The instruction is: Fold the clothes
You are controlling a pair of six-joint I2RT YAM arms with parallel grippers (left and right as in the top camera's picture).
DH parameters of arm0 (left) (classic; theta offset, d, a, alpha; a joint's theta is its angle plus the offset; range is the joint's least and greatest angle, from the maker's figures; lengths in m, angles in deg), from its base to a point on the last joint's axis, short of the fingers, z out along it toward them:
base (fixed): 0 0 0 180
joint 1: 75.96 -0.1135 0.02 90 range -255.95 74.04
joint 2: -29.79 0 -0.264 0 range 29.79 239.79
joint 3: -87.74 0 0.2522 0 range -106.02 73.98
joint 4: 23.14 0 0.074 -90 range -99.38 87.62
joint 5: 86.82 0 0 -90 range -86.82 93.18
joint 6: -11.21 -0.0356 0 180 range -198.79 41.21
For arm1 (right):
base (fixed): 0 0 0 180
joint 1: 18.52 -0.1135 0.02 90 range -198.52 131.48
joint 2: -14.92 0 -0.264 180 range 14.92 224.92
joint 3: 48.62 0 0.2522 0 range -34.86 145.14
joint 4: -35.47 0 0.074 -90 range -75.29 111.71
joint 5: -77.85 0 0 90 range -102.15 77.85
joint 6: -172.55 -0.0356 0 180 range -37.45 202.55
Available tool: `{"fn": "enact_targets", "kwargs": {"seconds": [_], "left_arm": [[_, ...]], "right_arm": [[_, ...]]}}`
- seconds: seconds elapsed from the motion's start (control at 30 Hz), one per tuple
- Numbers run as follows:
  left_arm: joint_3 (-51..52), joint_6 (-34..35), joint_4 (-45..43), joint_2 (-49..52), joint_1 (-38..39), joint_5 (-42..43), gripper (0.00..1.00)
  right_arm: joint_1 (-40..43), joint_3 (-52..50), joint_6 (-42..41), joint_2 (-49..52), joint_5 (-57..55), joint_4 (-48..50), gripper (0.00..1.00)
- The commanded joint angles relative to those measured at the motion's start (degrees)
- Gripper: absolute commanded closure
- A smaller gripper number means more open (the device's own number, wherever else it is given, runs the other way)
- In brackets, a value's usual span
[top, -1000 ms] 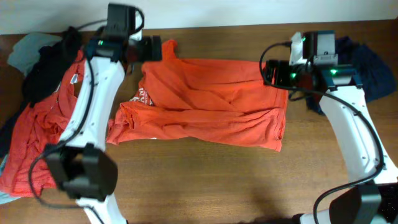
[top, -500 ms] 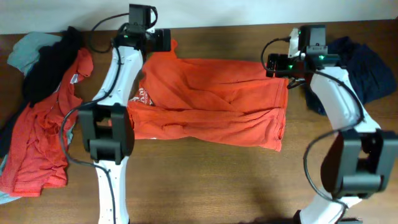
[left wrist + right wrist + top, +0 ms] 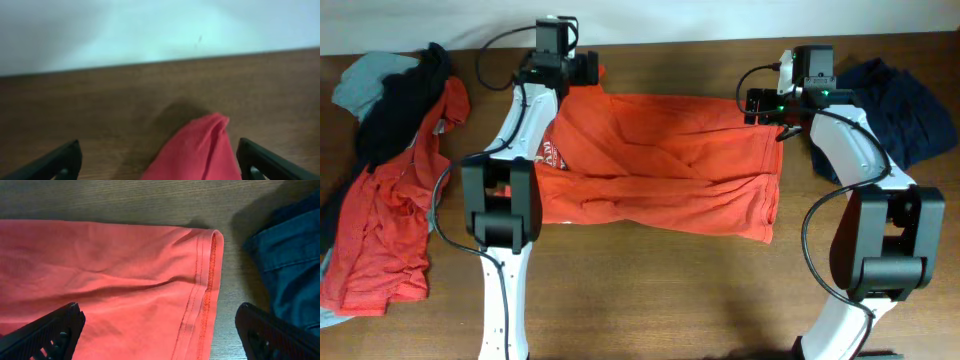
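- brown wooden table point(image 3: 650, 290) fills our view from above; its near strip holds only the two white arms rising from their bases.
- just beyond that, we see the orange-red t-shirt point(image 3: 660, 170) spread flat and creased across the middle of the table, with white lettering point(image 3: 552, 155) showing by the left arm.
- to the left of it, apart from the t-shirt, we find a heap: a second orange-red shirt point(image 3: 380, 220) trailing toward the near edge, with a black piece point(image 3: 400, 110) and a grey-blue piece point(image 3: 360, 80) bunched at its far end.
- on the right, a navy piece point(image 3: 900, 110) lies crumpled just beside the t-shirt's far right corner.
- farther back, the right gripper point(image 3: 765, 108) hangs over that corner; from its wrist we see its fingers point(image 3: 50, 330) spread wide apart, clamped on nothing, with the stitched hem point(image 3: 207, 280) between them and the navy cloth at the right.
- the left gripper point(image 3: 582, 68) sits at the t-shirt's far left corner; its fingers point(image 3: 55, 162) also stand wide apart, and a tip of orange-red cloth pokes up between them without being pinched.
- past both grippers, the table ends at a pale wall point(image 3: 150, 30).
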Motion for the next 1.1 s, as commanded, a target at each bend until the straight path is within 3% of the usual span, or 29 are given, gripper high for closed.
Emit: {"fn": "enact_targets", "kwargs": {"seconds": [0.0, 0.27, 0.37, 0.47, 0.53, 0.7, 1.07], "left_arm": [[-1.2, -1.6, 0.1, 2.6, 0.4, 1.7, 0.04], [-1.2, -1.8, 0.0, 3.7, 2.2, 1.6, 0.11], [-1.2, -1.8, 0.0, 4.7, 2.8, 1.6, 0.25], [-1.2, -1.7, 0.2, 5.6, 2.8, 0.9, 0.61], [-1.2, -1.7, 0.5, 6.0, 2.8, -0.9, 0.76], [-1.4, -1.7, 0.4, 6.0, 2.8, -9.0, 0.98], [-13.9, 1.6, 13.2, 4.9, 3.0, -14.3, 1.0]], "right_arm": [[0.1, 0.2, 0.6, 0.6, -1.8, 0.4, 0.0], [0.4, 0.2, 0.6, 0.6, -2.0, 0.3, 0.01], [0.4, 0.2, 0.6, 0.6, -2.0, 0.0, 0.02], [0.5, 0.2, 0.6, 0.6, -2.0, -0.3, 0.02], [0.5, 0.2, 0.6, 0.6, -2.0, -0.4, 0.02], [0.5, 0.2, 0.6, 0.6, -2.0, -0.8, 0.02], [2.2, 0.2, -2.6, 0.7, -3.0, -0.9, 0.04]]}}
